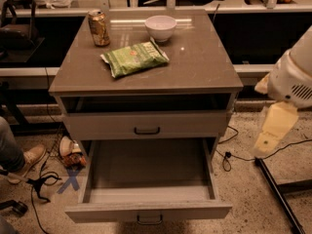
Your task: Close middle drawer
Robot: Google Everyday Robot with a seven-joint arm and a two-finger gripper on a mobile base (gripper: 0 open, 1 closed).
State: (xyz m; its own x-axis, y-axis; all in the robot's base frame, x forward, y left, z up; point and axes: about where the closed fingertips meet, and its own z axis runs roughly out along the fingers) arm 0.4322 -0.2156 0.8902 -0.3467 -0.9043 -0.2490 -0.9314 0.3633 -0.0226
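Note:
The middle drawer (148,211) is pulled far out of the grey-brown cabinet (146,77). Its inside is empty and its dark handle (148,222) sits at the bottom edge of the view. The upper drawer (146,126) above it is pushed in. The lowest drawer is hidden under the open one. My gripper (267,143) hangs as a cream-coloured piece under the white arm (292,77), to the right of the cabinet. It is about level with the upper drawer, apart from it and touching nothing.
On the cabinet top are a soda can (99,27), a white bowl (161,27) and a green chip bag (135,57). A person's shoe (29,159) and cables lie on the floor at the left. A black bar (278,194) and cables lie at the right.

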